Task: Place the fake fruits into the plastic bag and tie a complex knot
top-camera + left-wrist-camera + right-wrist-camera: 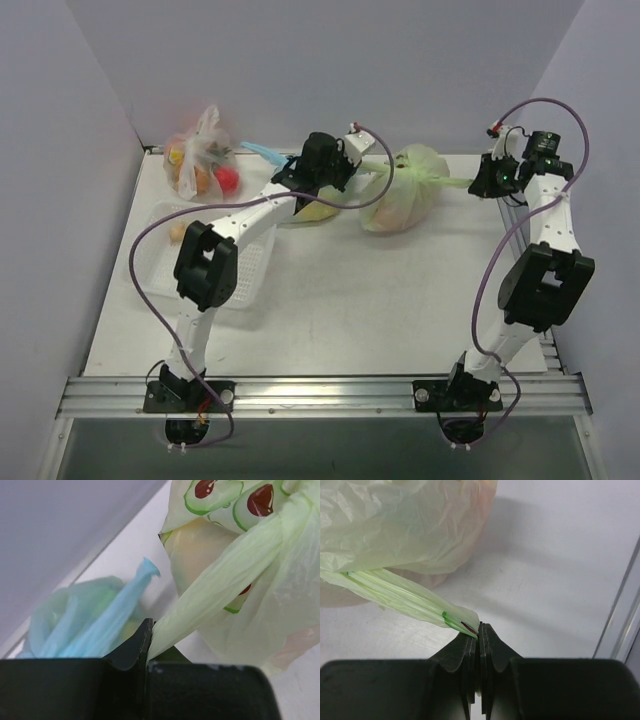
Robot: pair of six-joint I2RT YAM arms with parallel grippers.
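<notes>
The pale green plastic bag (405, 195) sits full at the back middle of the table, its two handle loops pulled out sideways. My left gripper (352, 168) is shut on the bag's left handle (220, 585), which runs taut into my jaws. My right gripper (478, 183) is shut on the bag's right handle (400, 595), stretched to the right. The bag also shows in the left wrist view (240, 540) with avocado prints, and in the right wrist view (400, 525). The fake fruits are inside the bag, seen only as faint yellowish and pinkish shapes.
A light blue knotted bag (90, 625) lies behind my left gripper. A clear bag with orange and red fruit (203, 160) stands at the back left. A white basket (190, 250) sits under my left arm. The table's right rail (620, 615) is close to my right gripper.
</notes>
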